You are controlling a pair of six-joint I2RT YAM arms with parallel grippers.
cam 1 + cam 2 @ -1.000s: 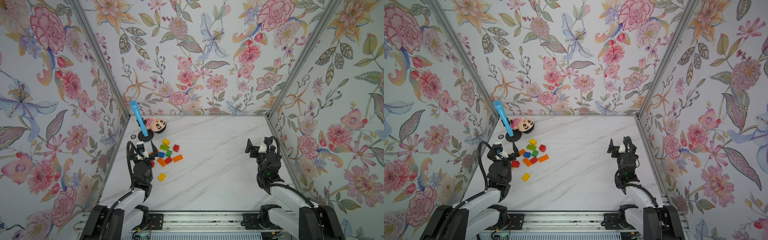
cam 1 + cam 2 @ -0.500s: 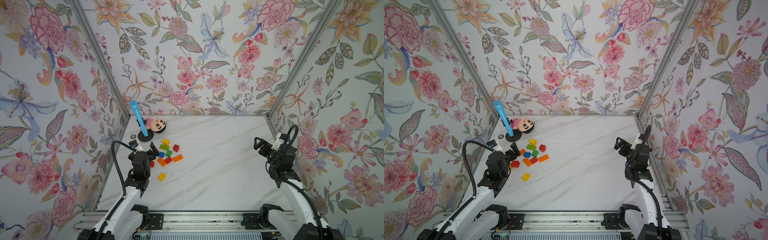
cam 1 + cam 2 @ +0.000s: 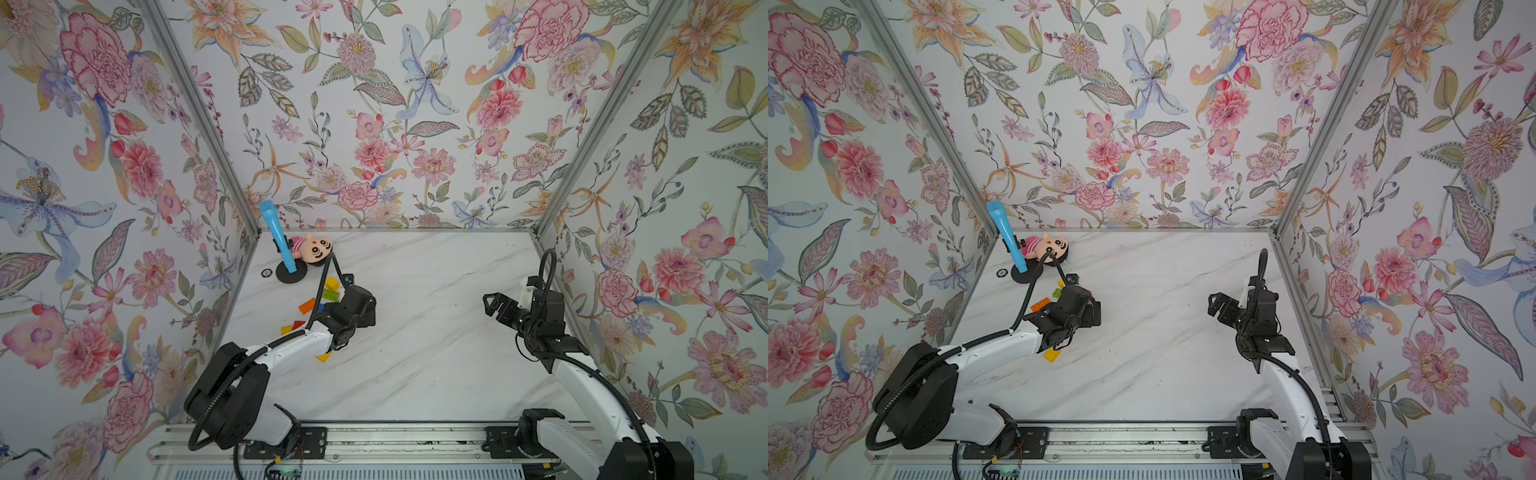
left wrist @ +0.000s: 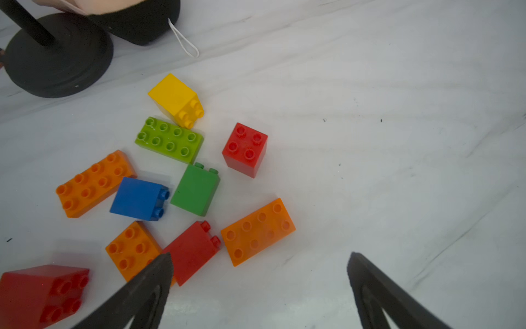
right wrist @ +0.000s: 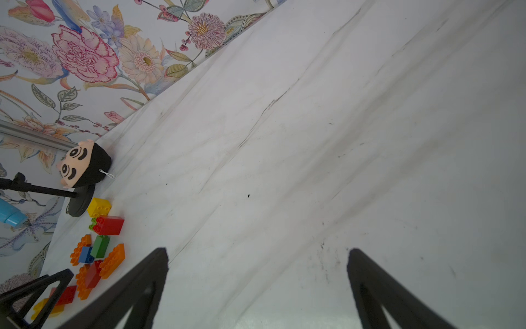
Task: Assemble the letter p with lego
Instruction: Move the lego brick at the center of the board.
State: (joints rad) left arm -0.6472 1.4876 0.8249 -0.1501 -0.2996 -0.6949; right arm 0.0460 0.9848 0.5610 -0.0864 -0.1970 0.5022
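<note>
The lego lies loose at the table's left. In the left wrist view I see a yellow brick (image 4: 176,99), a long light green one (image 4: 169,139), a red one (image 4: 246,148), a dark green one (image 4: 196,189), a blue one (image 4: 139,199) and several orange ones (image 4: 257,232). A separate yellow brick (image 3: 323,356) peeks out beside the left forearm. My left gripper (image 4: 259,255) hangs open just above the pile's near edge, with nothing between its fingers. My right gripper (image 3: 494,305) is open and empty over bare table at the right.
A plush doll (image 3: 313,249) lies in the back left corner beside a blue microphone (image 3: 274,232) on a black round stand (image 4: 57,54). A small ring (image 3: 266,273) lies near the left wall. Floral walls enclose three sides of the table.
The left arm has reached forward and to the right, so its wrist now covers much of the brick pile. The right arm has lowered and shifted slightly. Both grippers stayed open.
</note>
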